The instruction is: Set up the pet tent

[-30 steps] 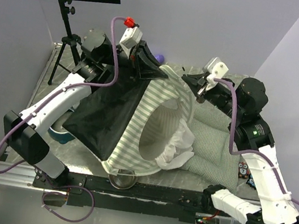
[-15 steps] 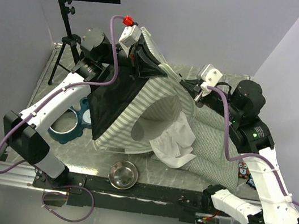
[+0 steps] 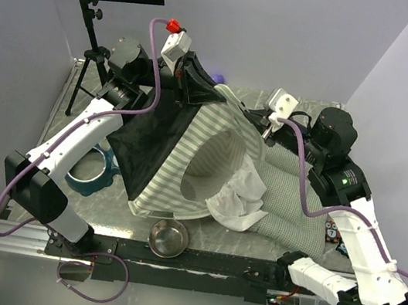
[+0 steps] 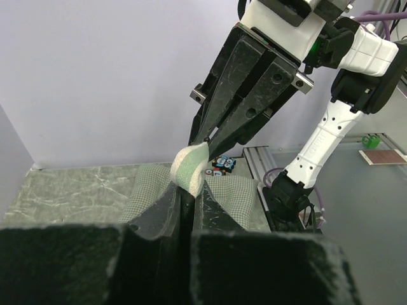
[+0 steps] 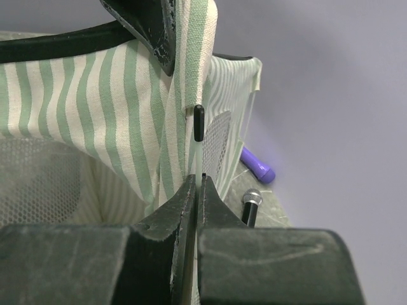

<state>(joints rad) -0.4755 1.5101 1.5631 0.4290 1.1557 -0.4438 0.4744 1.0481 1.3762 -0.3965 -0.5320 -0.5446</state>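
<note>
At the near edge of the surface (image 3: 248, 242), the steel bowl (image 3: 168, 238) lies bare, just clear of the hem of the pet tent (image 3: 187, 161). It lay the same half a second ago, but a second ago the hem lay over it. To the left, the tent's dark lining (image 3: 150, 144) has spread back over part of the teal bowl holder (image 3: 93, 171), which showed more fully half a second ago. The raised striped peak has dropped lower since then, and the tent sags wider across the middle of the surface. The white mesh panel (image 3: 239, 201) hangs bunched at the round opening and spills onto the checked cushion mat (image 3: 294, 199), which lies flat on the right with the tent's right side resting on it.

Farther back, both arms meet at the tent's high far corner. The left tool (image 4: 186, 202) is clamped on a rolled fold of striped fabric. The tips of the right tool (image 5: 197, 187) come in from the opposite side and touch that same fold. The right tool's fingers are pressed together on the seam edge, where a thin pale pole (image 5: 198, 124) with a black cap runs up. The tent hangs below and in front of both tools. Beyond the corner, a purple object (image 5: 257, 164) lies by the far wall.
</note>
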